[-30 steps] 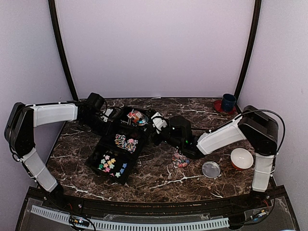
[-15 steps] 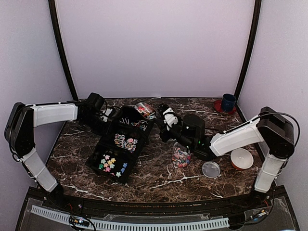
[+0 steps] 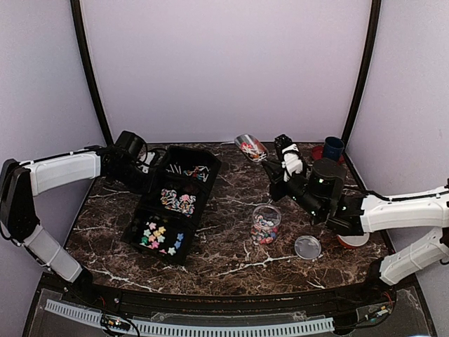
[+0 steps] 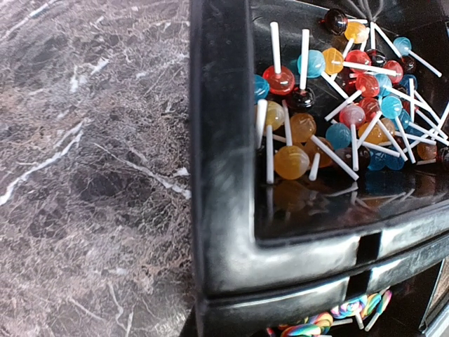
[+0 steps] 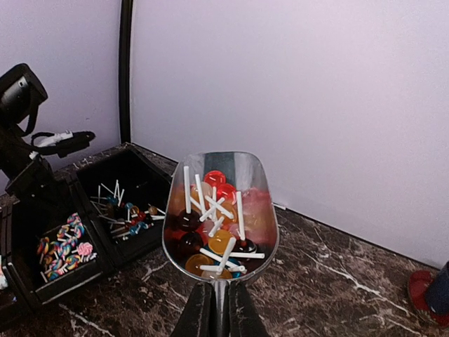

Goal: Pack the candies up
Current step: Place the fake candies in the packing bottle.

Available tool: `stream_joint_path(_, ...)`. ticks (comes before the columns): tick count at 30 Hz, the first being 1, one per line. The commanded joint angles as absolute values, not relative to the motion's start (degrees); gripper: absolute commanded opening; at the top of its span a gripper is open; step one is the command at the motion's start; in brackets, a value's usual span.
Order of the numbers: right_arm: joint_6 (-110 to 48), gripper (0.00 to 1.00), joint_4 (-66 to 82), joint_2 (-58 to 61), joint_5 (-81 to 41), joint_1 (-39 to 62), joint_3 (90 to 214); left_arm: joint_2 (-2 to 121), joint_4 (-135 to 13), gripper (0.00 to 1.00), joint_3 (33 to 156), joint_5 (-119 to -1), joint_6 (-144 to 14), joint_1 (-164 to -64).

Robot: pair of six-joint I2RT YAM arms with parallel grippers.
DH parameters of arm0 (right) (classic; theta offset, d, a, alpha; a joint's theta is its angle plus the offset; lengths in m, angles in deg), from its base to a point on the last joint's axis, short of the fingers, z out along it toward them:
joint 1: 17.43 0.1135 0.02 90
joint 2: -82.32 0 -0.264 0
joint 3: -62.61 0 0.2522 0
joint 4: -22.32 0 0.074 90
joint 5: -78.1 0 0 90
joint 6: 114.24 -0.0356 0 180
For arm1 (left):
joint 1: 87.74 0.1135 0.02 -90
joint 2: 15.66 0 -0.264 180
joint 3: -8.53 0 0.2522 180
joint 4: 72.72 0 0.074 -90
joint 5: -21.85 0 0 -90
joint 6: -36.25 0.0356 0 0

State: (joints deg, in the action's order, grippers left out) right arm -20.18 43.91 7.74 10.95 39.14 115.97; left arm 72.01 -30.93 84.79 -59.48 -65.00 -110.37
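The marble table (image 3: 231, 193) carries everything, and the black tray (image 3: 201, 205), with its three compartments, sits angled on the table's left half. The left arm (image 3: 66, 170) reaches in from the tray's left. The left gripper (image 3: 146, 165) is pinched narrow at the tray's far-left wall. In the left wrist view that wall runs right up under the camera, with the fingers themselves out of shot. The right arm (image 3: 400, 210) stretches in from the tray's right. The right gripper (image 5: 217, 298) is clamped on the handle of a metal scoop (image 5: 238, 165), held off the table to the right of the tray's far end. A clear jar (image 3: 265, 223) stands upright to the tray's right, partly filled. A clear round lid (image 3: 307, 247) lies flat farther right of the tray and nearer the arm bases. The candies (image 5: 214, 232) in the scoop are ball sweets on white sticks. More of that kind fill the tray's far compartment, swirled ones the middle and pastel stars the near one.
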Motion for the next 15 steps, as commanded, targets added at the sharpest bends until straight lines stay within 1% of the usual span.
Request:
stream_joint_path(1,-24.7,0.0,29.3,14.7,18.4,41.4,114.4,66.6,-32.4,0.0,83.3,-57.6,-67.0,-110.0)
stream_joint_path(8,-33.2,0.0,10.0,24.2,26.6,48.1,113.0,65.9,-32.3,0.0,82.5,-58.7,-66.4,-110.1)
stream_joint_path(15,-43.2,0.0,-2.8,27.3,31.1,54.1,113.7,66.3,-32.8,0.0,81.7,-58.4,-66.5,-110.1)
